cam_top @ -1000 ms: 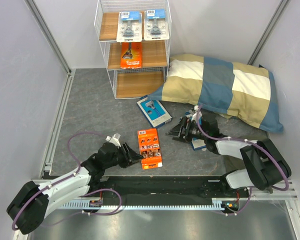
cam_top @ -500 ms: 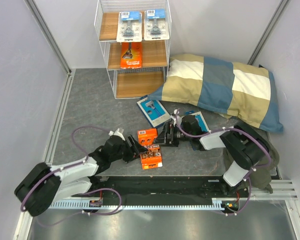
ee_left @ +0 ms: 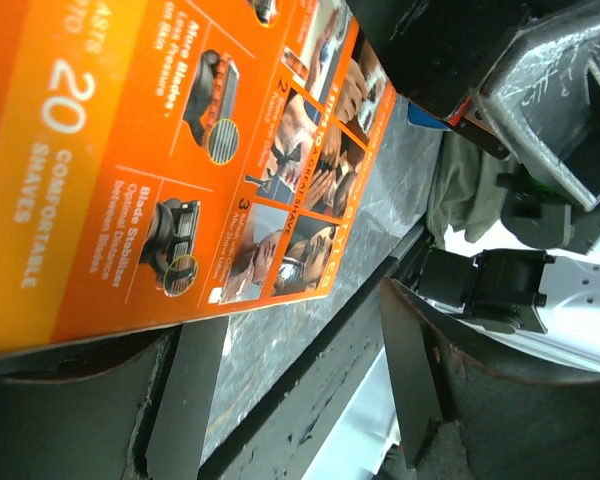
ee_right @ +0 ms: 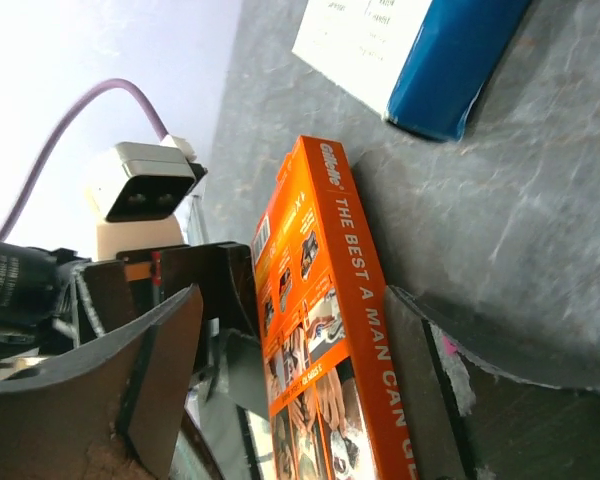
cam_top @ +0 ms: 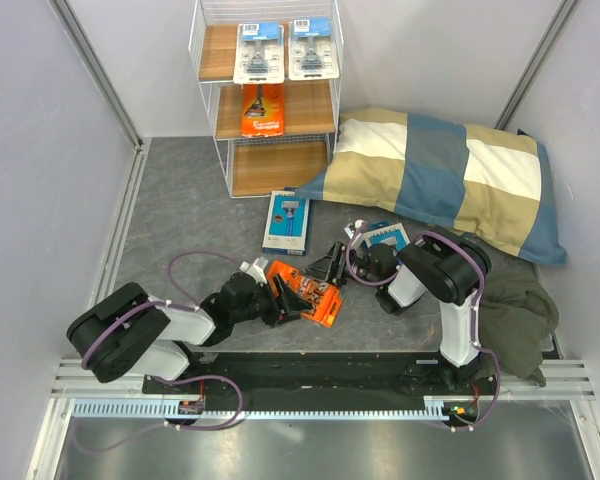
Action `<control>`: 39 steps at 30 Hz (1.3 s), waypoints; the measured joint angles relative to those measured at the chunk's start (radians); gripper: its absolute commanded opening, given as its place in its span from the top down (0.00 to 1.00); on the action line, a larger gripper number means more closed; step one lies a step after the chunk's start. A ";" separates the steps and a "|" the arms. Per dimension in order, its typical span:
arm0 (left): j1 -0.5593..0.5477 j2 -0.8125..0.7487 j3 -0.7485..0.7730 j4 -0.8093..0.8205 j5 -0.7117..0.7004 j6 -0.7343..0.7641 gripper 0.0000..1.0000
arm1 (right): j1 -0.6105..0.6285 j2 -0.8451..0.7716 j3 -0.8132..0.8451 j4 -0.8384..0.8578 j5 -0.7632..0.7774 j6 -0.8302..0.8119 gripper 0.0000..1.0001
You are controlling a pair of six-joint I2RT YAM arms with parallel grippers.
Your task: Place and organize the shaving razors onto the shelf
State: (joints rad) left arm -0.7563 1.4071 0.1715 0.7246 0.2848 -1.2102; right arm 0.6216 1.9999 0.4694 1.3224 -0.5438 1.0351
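Observation:
The white wire shelf (cam_top: 208,70) holds two clear blister packs (cam_top: 259,52) (cam_top: 312,48) on its top tier and an orange pack (cam_top: 263,110) on the middle tier. A second orange razor box (cam_top: 307,291) lies tilted on the mat between both grippers. My left gripper (cam_top: 281,302) is open at its left end; in the left wrist view the box (ee_left: 150,170) lies over one finger (ee_left: 180,395). My right gripper (cam_top: 331,268) is open, with the box (ee_right: 325,340) on edge between its fingers, against one finger (ee_right: 420,385). One blue box (cam_top: 285,222) lies below the shelf, another (cam_top: 386,235) by the pillow.
A blue-and-beige checked pillow (cam_top: 450,175) fills the right back. A dark green cloth (cam_top: 517,312) lies at the right near the right arm's base. Metal rails (cam_top: 110,260) border the grey mat on the left and front.
Both grippers closed in on the orange box, which turned and tipped up. The right arm swung left off the blue box by the pillow. The other blue box shifted left and turned.

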 measured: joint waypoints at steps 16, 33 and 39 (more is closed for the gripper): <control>-0.080 -0.385 -0.061 -0.385 -0.149 -0.010 0.30 | 0.069 -0.293 0.017 -0.610 -0.026 -0.252 0.16; -0.458 -0.502 0.016 -0.715 -0.319 -0.179 0.28 | 0.191 -0.554 -0.099 -0.927 -0.087 -0.244 0.15; -0.463 -0.453 -0.003 -0.686 -0.373 -0.245 0.26 | 0.200 -0.545 -0.111 -0.936 -0.148 -0.244 0.15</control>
State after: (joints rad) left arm -1.2194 0.9543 0.1684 0.0383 -0.0879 -1.4551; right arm 0.8211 1.4548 0.3584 0.3862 -0.6918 0.7914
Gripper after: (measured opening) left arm 0.733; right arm 0.845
